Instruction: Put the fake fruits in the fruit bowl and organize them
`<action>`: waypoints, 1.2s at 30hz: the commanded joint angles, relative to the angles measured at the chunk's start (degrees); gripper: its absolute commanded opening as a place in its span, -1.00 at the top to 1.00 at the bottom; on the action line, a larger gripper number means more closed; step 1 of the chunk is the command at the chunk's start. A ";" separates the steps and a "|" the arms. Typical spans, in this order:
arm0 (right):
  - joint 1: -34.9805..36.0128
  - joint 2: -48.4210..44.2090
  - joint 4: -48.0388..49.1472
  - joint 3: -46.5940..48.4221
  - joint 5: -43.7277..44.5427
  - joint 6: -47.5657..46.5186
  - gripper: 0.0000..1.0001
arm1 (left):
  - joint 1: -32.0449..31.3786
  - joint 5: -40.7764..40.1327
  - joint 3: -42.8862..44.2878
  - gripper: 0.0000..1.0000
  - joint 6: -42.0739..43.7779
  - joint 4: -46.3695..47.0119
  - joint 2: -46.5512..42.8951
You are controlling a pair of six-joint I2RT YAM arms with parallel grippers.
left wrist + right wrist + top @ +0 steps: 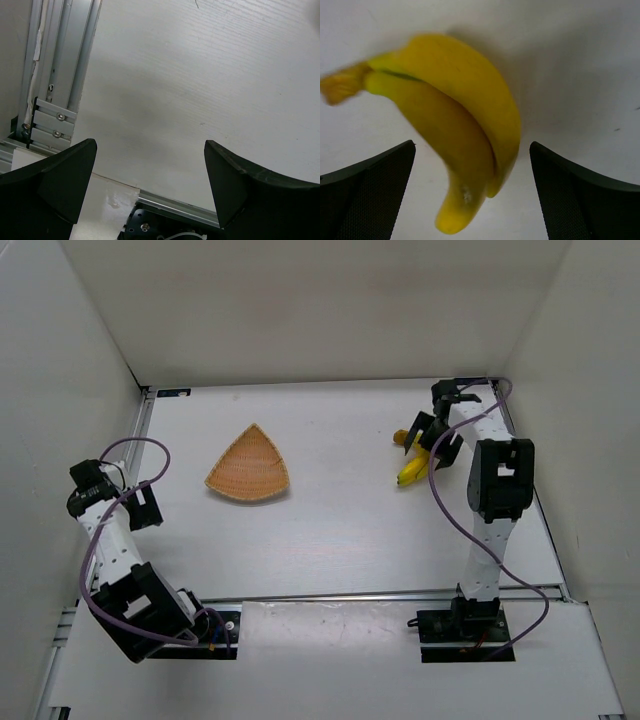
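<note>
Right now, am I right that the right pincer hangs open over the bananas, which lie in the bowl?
Not quite: the bananas lie on the table, apart from the bowl and to its right, as the top view shows. The right pincer does hang open over them.

Curved yellow bananas (409, 473) (brownish stem end) lie flat at right, well apart from the orange-tan wicker bowl (248, 468).
</note>
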 commanded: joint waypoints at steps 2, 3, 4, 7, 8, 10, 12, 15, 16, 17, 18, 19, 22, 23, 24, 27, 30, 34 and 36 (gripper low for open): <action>2.38 -5.56 2.56 -4.17 3.56 -0.82 -0.91 | 0.40 -0.30 -0.04 -1.00 -0.38 0.75 1.35; 2.39 -4.52 1.86 -4.17 4.17 -0.81 -0.73 | 0.40 0.31 -0.04 -1.00 -0.38 0.75 1.35; 2.39 -3.81 1.33 -4.17 4.18 -0.29 -0.57 | 0.40 0.32 -0.04 -1.00 -0.38 0.75 1.35; 4.40 -2.66 0.10 -3.46 4.71 -0.29 0.28 | 0.40 0.84 -0.04 -1.00 -0.38 0.75 1.88; 6.41 -3.27 0.10 -3.46 5.49 -0.29 0.46 | 0.40 0.84 -0.04 -1.00 -0.38 0.75 1.88; 9.58 -5.12 0.63 -2.33 7.07 -1.77 0.73 | 0.40 0.84 -0.04 -1.00 -0.38 0.75 1.88; 16.34 -7.05 3.07 0.31 7.70 -3.27 0.78 | 0.40 0.84 -0.04 -1.00 -0.38 0.75 1.88; 26.88 -7.06 5.89 7.74 8.22 -4.68 0.78 | 0.40 1.37 -0.04 -1.00 -0.38 0.75 1.88; 30.91 -6.01 6.42 10.14 8.22 -3.98 0.78 | 0.40 1.37 -0.04 -1.00 -0.38 0.75 1.88; 32.60 -3.83 7.04 12.60 7.27 -1.80 0.78 | 0.40 1.37 -0.04 -1.00 -0.38 0.75 1.88; 34.10 -2.42 8.35 17.23 6.65 -0.39 0.78 | 0.40 1.37 -0.04 -1.00 -0.38 0.75 1.88; 36.55 0.91 9.06 19.63 6.03 1.10 0.78 | 0.40 1.37 -0.04 -1.00 -0.38 0.75 1.88; 39.64 8.11 11.25 28.66 2.43 7.96 0.78 | 0.40 1.37 -0.04 -1.00 -0.38 0.75 1.88; 40.26 9.71 12.04 30.27 1.38 11.37 0.72 | 0.40 1.37 -0.04 -1.00 -0.38 0.75 1.88; 40.88 11.12 13.01 31.42 0.50 12.79 0.66 | 0.40 1.37 -0.04 -1.00 -0.38 0.75 1.88; 43.43 14.29 16.88 32.13 2.06 15.36 0.55 | 0.40 1.37 -0.04 -1.00 -0.38 0.75 2.50; 45.36 16.75 18.99 33.53 4.35 15.89 0.52 | 0.40 1.37 -0.04 -1.00 -0.38 0.75 3.02; 45.37 17.37 19.00 34.33 5.50 16.41 0.37 | 0.40 1.37 -0.04 -1.00 -0.38 0.75 3.02; 45.89 17.99 19.00 34.33 5.50 16.41 0.17 | 0.40 1.90 -0.04 -1.00 -0.38 0.75 3.02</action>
